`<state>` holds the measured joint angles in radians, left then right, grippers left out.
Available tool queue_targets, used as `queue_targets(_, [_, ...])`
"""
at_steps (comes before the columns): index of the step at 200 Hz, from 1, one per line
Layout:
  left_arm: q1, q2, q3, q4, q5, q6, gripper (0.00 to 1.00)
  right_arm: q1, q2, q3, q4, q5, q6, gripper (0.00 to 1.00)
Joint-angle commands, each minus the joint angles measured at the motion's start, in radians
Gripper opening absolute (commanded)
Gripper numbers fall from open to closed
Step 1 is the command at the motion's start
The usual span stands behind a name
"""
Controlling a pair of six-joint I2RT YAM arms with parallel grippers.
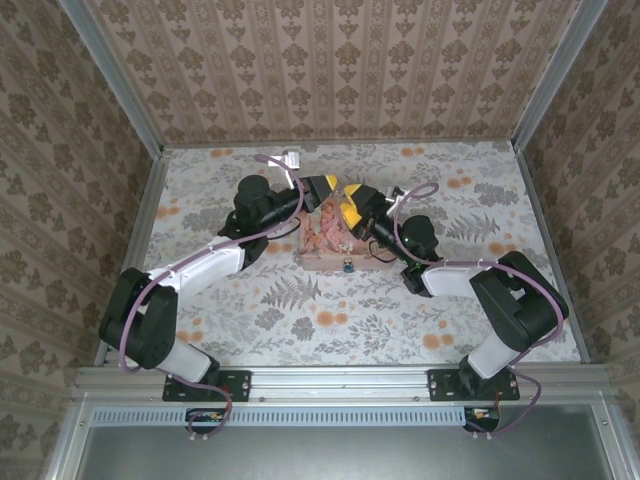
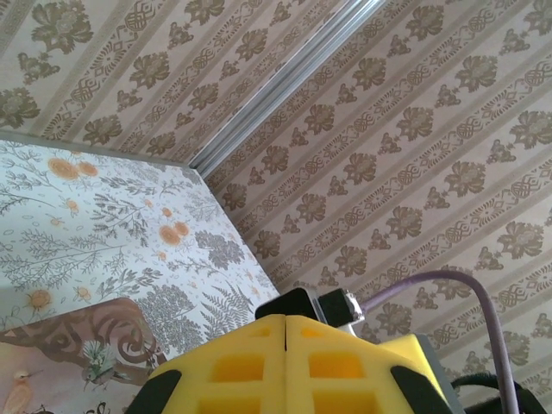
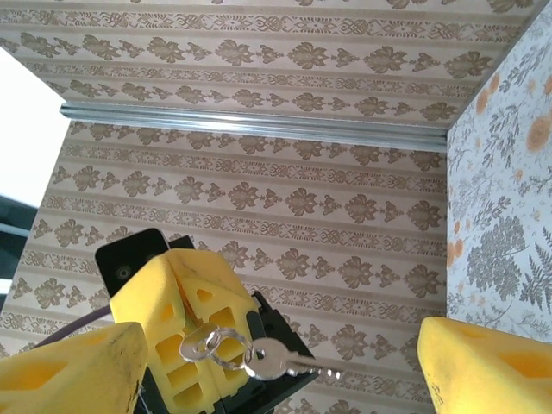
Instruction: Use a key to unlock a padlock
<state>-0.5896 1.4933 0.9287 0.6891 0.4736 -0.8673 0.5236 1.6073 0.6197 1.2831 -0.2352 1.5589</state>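
My left hand (image 2: 285, 362) has its two yellow fingers pressed flat together, with no gap between them. Seen from my right wrist, a key (image 3: 278, 359) is pinched at the seam of those fingers, its round head sticking out with a ring through it. Another small silver key hangs from the ring and points sideways, its toothed end free in the air.

My right hand (image 1: 351, 206) faces the left one, close to it. Its fingers (image 3: 65, 371) are spread wide and hold nothing.

From above, both hands meet over the far end of a pink tin (image 1: 322, 240) in the middle of the flowered bench (image 1: 300, 320). The padlock (image 1: 347, 266) is a tiny dark speck with a teal glint at the tin's near edge, apart from both hands. I cannot tell whether it lies on the tin or against it, or how its shackle stands.

My judgement is that the first part is done, since the key is up and gripped. Everything with the lock is left. The key must be passed to my open right hand, then brought to the keyhole, pushed in and turned until the shackle frees.
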Motion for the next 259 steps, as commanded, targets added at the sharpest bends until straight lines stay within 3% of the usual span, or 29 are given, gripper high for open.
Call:
queue_targets(1, [-0.004, -0.013, -0.015, 0.050, -0.025, 0.024, 0.00, 0.034, -0.047, -0.008, 0.054, 0.070, 0.057, 0.86])
queue_targets(60, [-0.006, -0.002, -0.020, 0.073, -0.034, 0.009, 0.00, 0.105, -0.011, 0.012, 0.054, 0.214, 0.165, 0.86])
queue_targets(120, [-0.007, -0.005, -0.046, 0.097, -0.038, -0.008, 0.00, 0.110, 0.023, 0.076, 0.054, 0.258, 0.183, 0.79])
queue_targets(141, [-0.009, -0.006, -0.050, 0.104, -0.039, -0.010, 0.00, 0.111, 0.041, 0.089, 0.055, 0.271, 0.196, 0.72])
queue_targets(194, [-0.012, -0.006, -0.054, 0.110, -0.039, -0.014, 0.00, 0.111, 0.062, 0.103, 0.056, 0.286, 0.205, 0.41])
queue_targets(259, [-0.016, 0.002, -0.057, 0.118, -0.036, -0.016, 0.00, 0.111, 0.068, 0.112, 0.057, 0.283, 0.206, 0.23])
